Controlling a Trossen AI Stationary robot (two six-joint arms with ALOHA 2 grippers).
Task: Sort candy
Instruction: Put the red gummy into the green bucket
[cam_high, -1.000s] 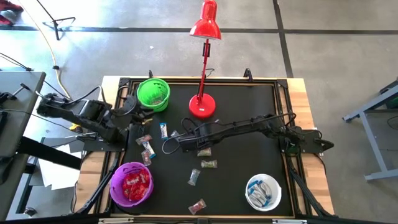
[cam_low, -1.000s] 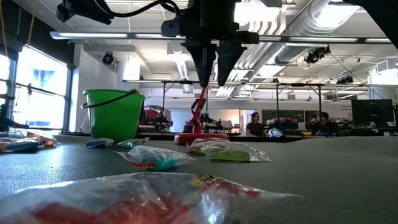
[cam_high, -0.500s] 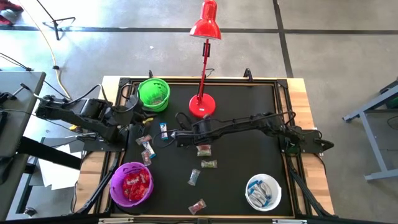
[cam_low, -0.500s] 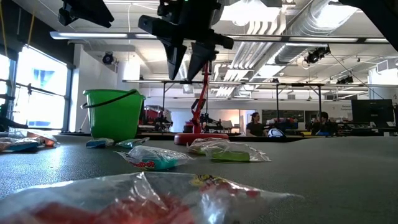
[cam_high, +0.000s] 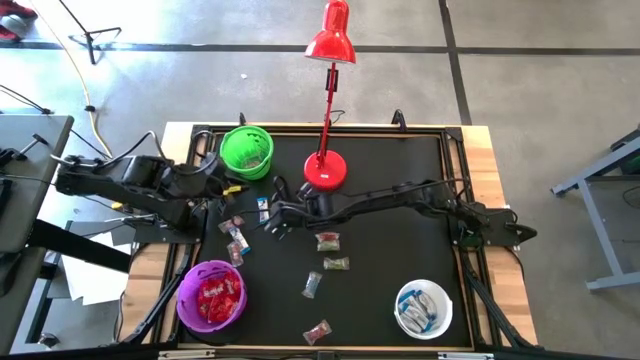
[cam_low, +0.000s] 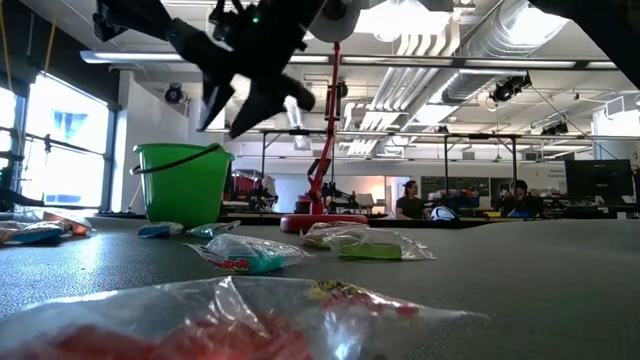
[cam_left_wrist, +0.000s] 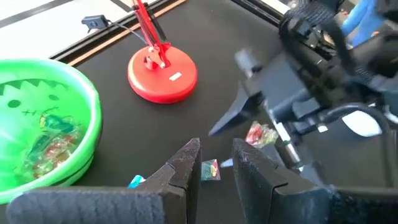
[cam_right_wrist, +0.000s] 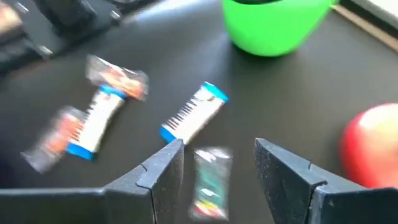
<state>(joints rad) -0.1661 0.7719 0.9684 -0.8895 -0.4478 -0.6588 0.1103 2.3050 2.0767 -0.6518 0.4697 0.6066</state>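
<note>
Loose candy lies on the black mat: two blue-and-white pieces (cam_high: 263, 208), red pieces (cam_high: 235, 235) and greenish ones (cam_high: 327, 240). The green bowl (cam_high: 245, 150) holds greenish candy, the purple bowl (cam_high: 212, 295) red candy, the white bowl (cam_high: 423, 308) blue-and-white candy. My right gripper (cam_high: 272, 215) hangs open above the mat, slanting down toward the left. In its wrist view a greenish piece (cam_right_wrist: 211, 177) shows in the gap between its fingers and a blue-and-white piece (cam_right_wrist: 194, 111) just beyond. My left gripper (cam_left_wrist: 211, 165) waits open beside the green bowl, with nothing between its fingers.
A red desk lamp stands with its round base (cam_high: 325, 170) at the far middle of the mat, close behind my right arm. More candy lies toward the near edge (cam_high: 317, 330). Bare mat lies on the right half, between the lamp and the white bowl.
My right gripper has swung toward the table's left edge, over the candy near a blue-and-white piece. It has tipped from pointing straight down to slanting down toward the left. Its fingers have stayed open.
</note>
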